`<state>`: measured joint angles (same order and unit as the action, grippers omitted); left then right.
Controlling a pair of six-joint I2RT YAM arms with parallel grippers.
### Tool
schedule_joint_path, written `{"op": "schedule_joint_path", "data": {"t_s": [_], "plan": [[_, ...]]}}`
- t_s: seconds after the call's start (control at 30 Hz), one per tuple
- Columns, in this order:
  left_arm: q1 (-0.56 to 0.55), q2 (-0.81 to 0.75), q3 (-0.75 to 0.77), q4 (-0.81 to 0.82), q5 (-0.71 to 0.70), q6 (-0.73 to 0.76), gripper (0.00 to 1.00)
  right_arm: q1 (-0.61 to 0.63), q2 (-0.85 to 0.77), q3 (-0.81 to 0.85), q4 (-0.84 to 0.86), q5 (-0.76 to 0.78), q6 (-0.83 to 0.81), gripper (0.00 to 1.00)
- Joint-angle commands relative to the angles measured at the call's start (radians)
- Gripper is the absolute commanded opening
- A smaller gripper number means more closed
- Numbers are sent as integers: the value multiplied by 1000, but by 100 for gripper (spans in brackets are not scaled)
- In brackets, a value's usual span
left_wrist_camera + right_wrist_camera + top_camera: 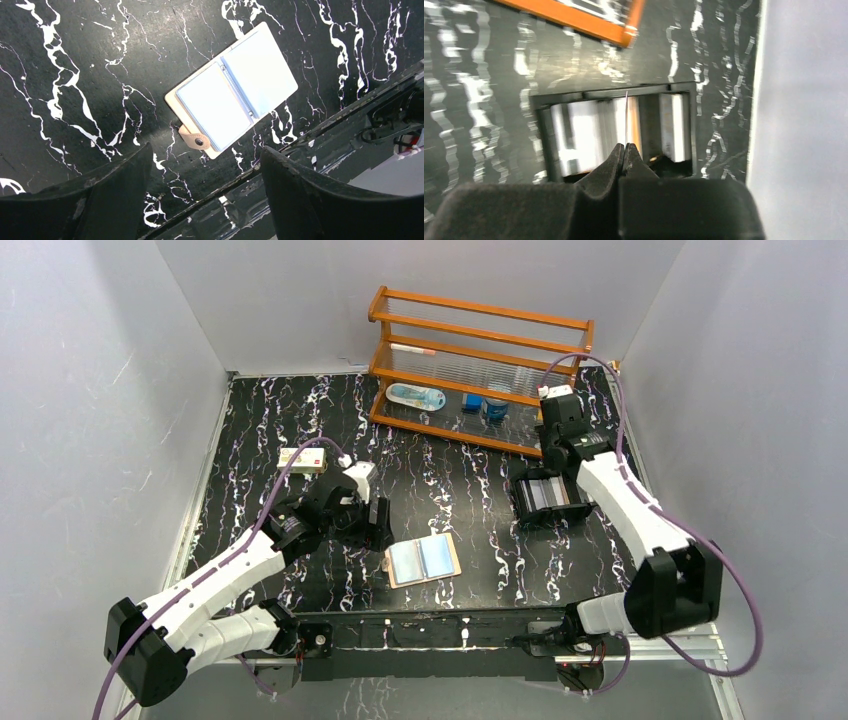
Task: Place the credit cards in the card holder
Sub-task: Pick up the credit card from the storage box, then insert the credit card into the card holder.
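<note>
By the tabletop's (450, 475) right edge, the right tool (625, 146) pinched a card (626, 117) edge-on for slotting into the holder (541, 145); the left tool (206, 152) hung spread.

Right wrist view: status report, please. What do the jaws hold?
Right gripper: jaws shut on thin pale card, edge-on above black open tray. Left gripper: jaws open, empty, near open tan wallet. No obstacle seen at tray.

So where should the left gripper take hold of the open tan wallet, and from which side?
Probably the snap strap sticking out past the edge of the wallet. The wallet lies open and flat, so its faces offer nothing to pinch; the strap is its only protruding part. Come in low from that side with the left gripper, now open.
</note>
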<state>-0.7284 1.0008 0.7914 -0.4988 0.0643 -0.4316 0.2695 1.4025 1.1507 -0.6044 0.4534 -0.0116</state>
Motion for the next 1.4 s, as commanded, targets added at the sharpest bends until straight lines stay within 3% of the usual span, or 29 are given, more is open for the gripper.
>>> {"op": "schedule_joint_path", "data": {"t_s": [0.0, 0.1, 0.2, 0.33, 0.5, 0.73, 1.37], "plan": [[0, -1, -21, 4, -16, -97, 68, 85, -116, 4, 18, -186, 144, 0], [-2, 20, -60, 77, 68, -163, 39, 167, -161, -74, 123, -281, 266, 0], [0, 42, -109, 170, 161, -224, 18, 282, -193, -173, 248, -336, 364, 0], [0, 82, -166, 282, 214, -258, 6, 442, -193, -303, 478, -407, 509, 0], [-1, 160, -185, 368, 255, -254, 9, 562, -122, -395, 721, -474, 609, 0], [-1, 257, -231, 328, 129, -234, 7, 573, -55, -517, 993, -556, 691, 0], [-2, 285, -312, 351, 63, -260, 7, 573, 6, -642, 1149, -539, 769, 0]]}}
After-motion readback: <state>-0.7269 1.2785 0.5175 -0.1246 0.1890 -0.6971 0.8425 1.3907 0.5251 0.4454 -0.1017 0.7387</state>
